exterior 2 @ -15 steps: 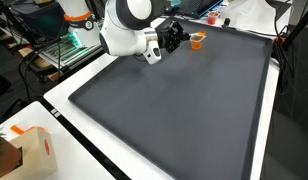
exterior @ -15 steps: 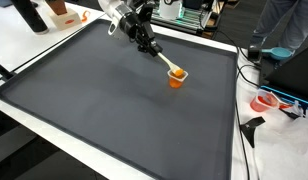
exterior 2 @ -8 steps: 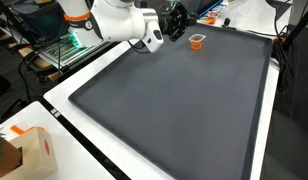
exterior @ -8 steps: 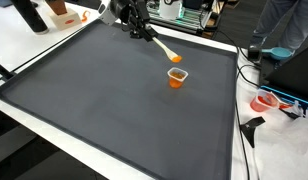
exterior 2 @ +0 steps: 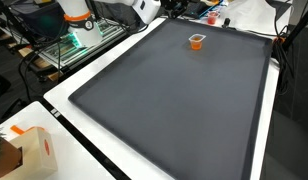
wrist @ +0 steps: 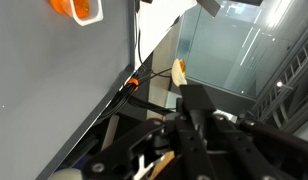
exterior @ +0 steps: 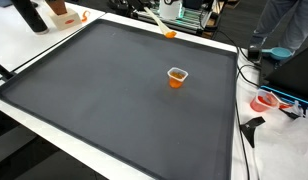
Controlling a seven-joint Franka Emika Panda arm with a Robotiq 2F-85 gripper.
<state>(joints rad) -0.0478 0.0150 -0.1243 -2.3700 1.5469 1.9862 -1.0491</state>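
**Wrist view.** The gripper enters from the bottom of the picture. Its dark fingers are pressed onto the handle of a wooden spoon, pinching it. The spoon's pale, orange-tinged end sticks out beyond the fingertips. The spoon hangs in the air past the edge of the dark mat, above some cables. An orange cup stands on the mat at the top left, well apart from the spoon.

**Exterior view.** The spoon slants down from the top edge over the far border of the mat, orange tip lowest. The gripper is almost wholly cut off by the frame. The cup stands upright on the mat, right of centre and well apart from the spoon. The mat lies on a white table.

**Exterior view.** The cup stands near the far edge of the mat. A white arm link shows at the top edge. The spoon and fingers cannot be made out here.
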